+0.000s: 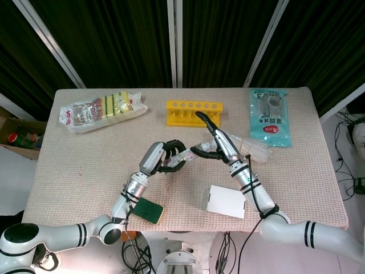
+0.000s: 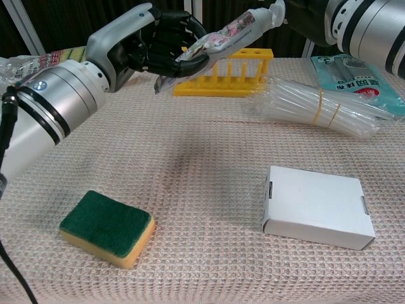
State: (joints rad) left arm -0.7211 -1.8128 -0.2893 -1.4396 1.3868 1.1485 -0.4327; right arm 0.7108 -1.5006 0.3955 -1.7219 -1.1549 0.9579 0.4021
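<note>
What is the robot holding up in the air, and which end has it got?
The left robot hand grips a toothpaste tube by its flat tail end. The right robot hand is at the cap end; it is open and not gripping.
</note>
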